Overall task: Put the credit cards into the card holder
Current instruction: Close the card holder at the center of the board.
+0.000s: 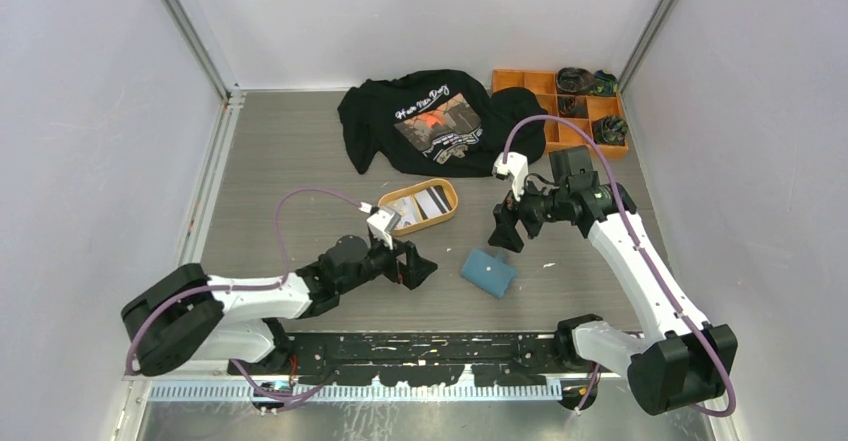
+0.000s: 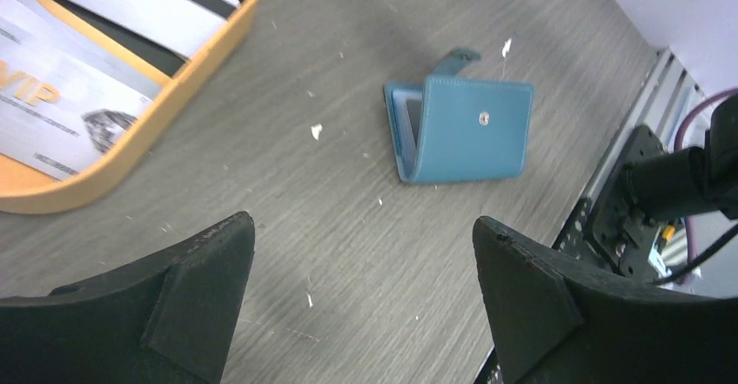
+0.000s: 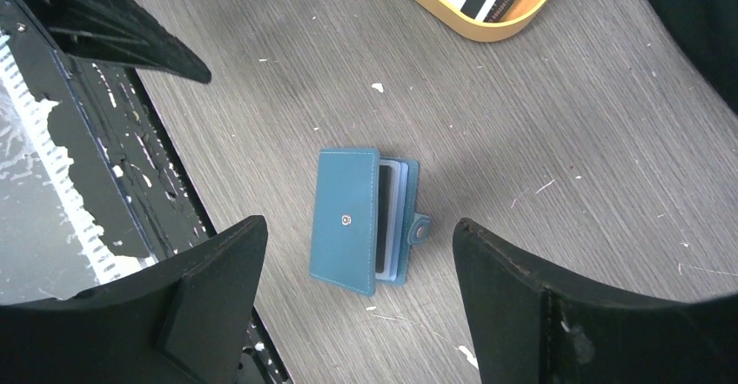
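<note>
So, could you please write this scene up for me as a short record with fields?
card holder: teal, lying on the table, snap undone, cover slightly ajar
credit cards: lying in the orange tray, none gripped
left jaws: open, empty, left of the card holder
right jaws: open, empty, pointed down at the card holder
far side: black T-shirt, orange compartment box

Matt, seemingly leather card holder [image 3: 348, 218]; wood-grain table [image 3: 566, 140].
</note>
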Controlling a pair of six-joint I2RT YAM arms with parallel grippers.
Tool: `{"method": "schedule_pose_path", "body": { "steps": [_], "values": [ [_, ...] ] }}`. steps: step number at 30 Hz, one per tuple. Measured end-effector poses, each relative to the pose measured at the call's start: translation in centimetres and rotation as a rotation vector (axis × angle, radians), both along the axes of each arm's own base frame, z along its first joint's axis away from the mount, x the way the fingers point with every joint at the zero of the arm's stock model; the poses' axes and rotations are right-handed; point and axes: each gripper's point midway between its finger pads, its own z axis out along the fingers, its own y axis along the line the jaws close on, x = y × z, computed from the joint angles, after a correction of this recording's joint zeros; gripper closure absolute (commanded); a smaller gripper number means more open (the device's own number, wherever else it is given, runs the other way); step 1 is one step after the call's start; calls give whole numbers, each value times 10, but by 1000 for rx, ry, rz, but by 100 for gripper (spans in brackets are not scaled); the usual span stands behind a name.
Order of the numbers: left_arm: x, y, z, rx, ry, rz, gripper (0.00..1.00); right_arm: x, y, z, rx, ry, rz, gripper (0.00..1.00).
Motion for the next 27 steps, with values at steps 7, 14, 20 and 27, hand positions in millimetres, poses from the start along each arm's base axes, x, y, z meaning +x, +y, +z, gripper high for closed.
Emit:
{"method": "schedule_pose_path", "body": {
  "steps": [7,14,20,27],
  "values": [
    [-7,-13,-37,18,102,-58,9,2,0,-6,-5,34,-12,17],
    [-4,-25,-63,-36,199,-70,18,4,-2,-14,-20,79,-40,17],
    [3,-33,-59,-103,218,-80,18,7,-4,-27,-47,133,-68,17],
    [17,-58,-41,-98,228,-115,22,9,-8,-35,-71,165,-93,16]
  ]
}}
